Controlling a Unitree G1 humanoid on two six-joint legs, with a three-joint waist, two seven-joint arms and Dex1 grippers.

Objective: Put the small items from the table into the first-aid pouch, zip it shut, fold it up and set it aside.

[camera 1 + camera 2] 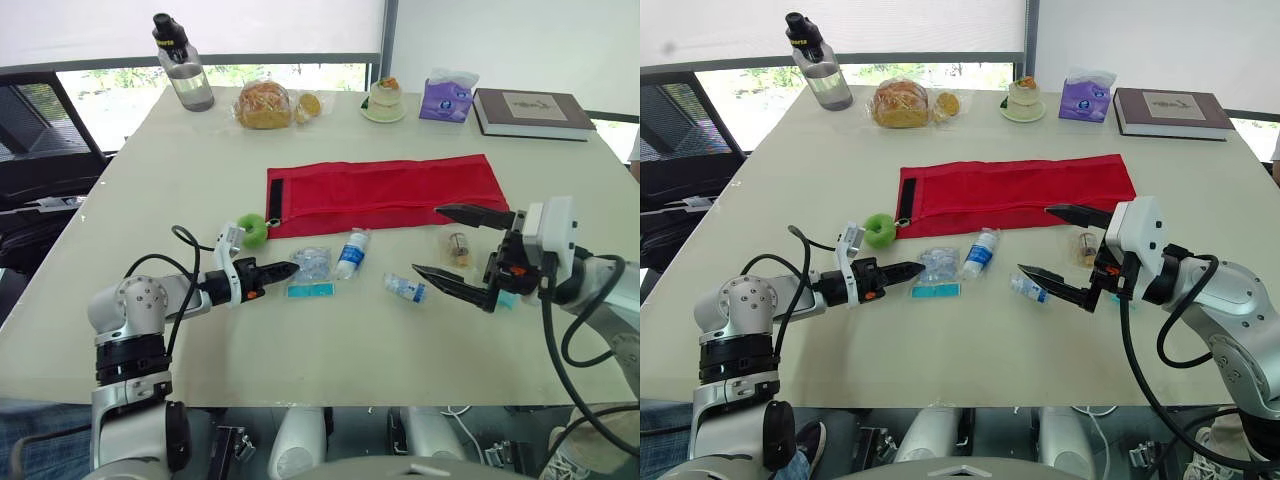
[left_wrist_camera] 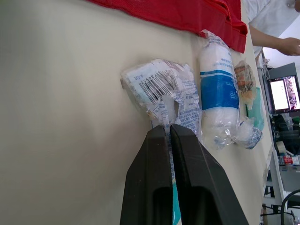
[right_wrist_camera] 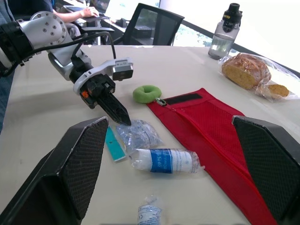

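1. The left gripper (image 1: 290,268) lies low over the tabletop (image 1: 150,200). Its fingers are pressed together, with the tips at the near edge of the clear crinkled packet (image 1: 312,262). I cannot tell whether any film is caught between them. A sound pick probably needs a bite on the packet's body rather than on a loose corner. The lift should also come up clear of the flat teal sachet (image 1: 309,290) just beside it.
2. The right gripper (image 1: 427,240) hovers with its fingers spread wide, between the small wrapped roll (image 1: 405,288) and the small brownish item (image 1: 458,246). It would do best to settle on one of them, come straight down and close across the short side.
3. The bandage roll with the blue label (image 1: 351,253) lies between the packet and the small roll, just short of the pouch. It looks round, so a nudge may send it rolling.
4. The red first-aid pouch (image 1: 390,190) lies flat and unfolded beyond the items. Its green ring pull (image 1: 253,232) sits at the near left corner, close to the left gripper. I cannot tell whether the zip is open. One gripper will likely have to lift the lip while the other feeds items in.
5. The water bottle (image 1: 183,62), bagged bread (image 1: 263,104), tissue pack (image 1: 446,97) and book (image 1: 530,110) stand along the far edge, well apart from the work.
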